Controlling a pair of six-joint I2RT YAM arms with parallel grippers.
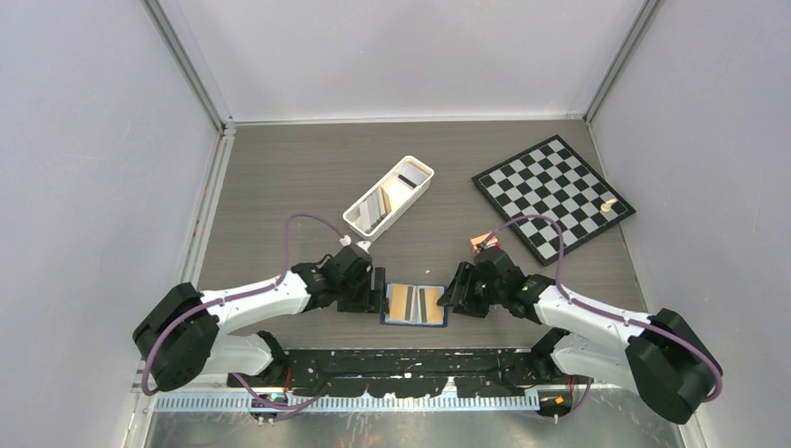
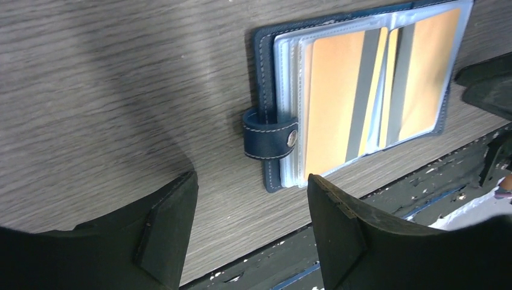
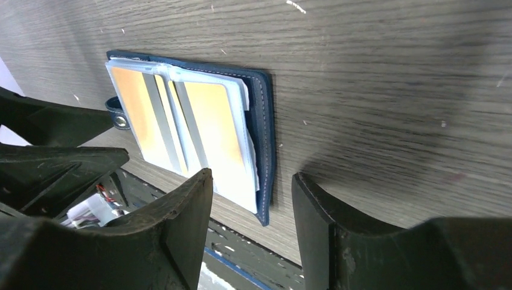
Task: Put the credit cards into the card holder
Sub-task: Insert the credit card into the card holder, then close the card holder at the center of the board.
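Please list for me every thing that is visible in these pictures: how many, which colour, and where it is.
card holder: one, dark blue, lying open at the near table edge, between the two grippers
credit cards in holder: two visible, orange-tan with a grey stripe, inside clear sleeves
white tray: one, white, centre of the table
cards in tray: several, grey, black and white, exact count unclear
chessboard: one, black and white, far right
chess piece: one, pale, right edge of the chessboard
small pack: one, red-orange, by the chessboard's near corner
table: one, grey wood grain
left gripper: one, black, open, left of the holder
right gripper: one, black, open, right of the holder
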